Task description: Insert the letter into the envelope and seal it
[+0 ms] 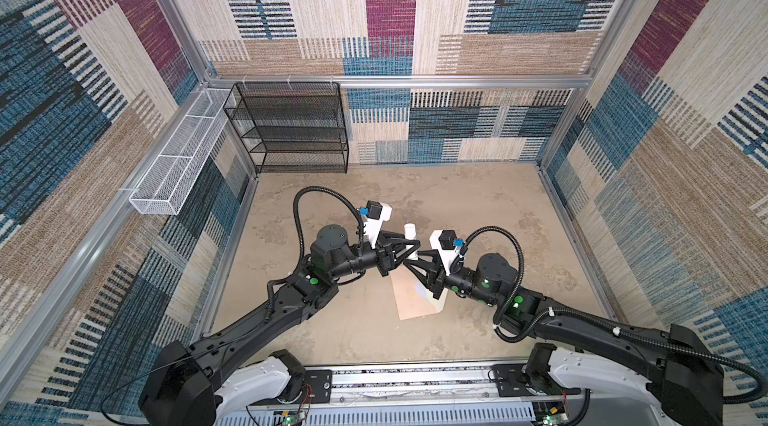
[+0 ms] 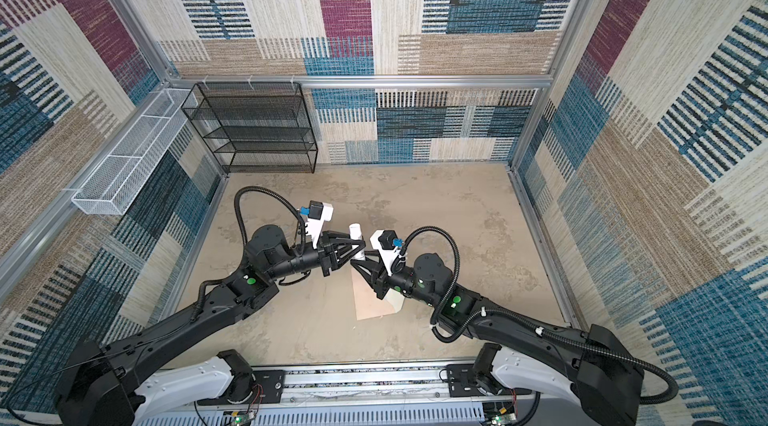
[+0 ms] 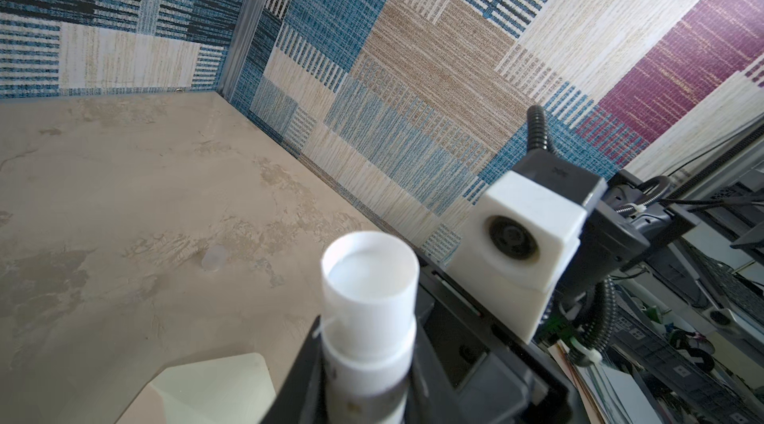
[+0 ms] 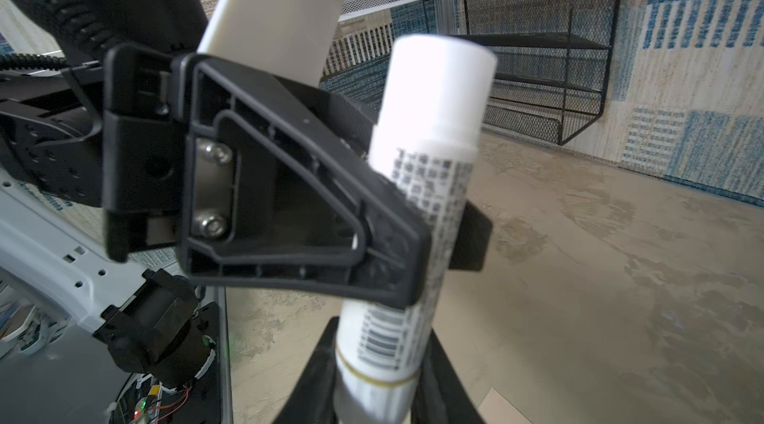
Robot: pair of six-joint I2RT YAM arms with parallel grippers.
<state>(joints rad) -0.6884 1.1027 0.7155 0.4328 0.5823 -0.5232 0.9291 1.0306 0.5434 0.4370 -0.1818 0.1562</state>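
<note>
Left gripper (image 1: 412,248) clamped on white tube (image 4: 434,82) mid-body, above the table (image 1: 332,320). Right gripper (image 4: 380,343) flanks the tube's lower end; grip unclear. Envelope (image 1: 409,299) lies open on the table beneath both.

The white cylindrical plastic tube (image 4: 430,178) looks smooth and faintly glossy. The pale peach-pink rectangular paper envelope (image 1: 409,299) is matt, and the mottled beige table (image 1: 498,216) looks matt too.
</note>
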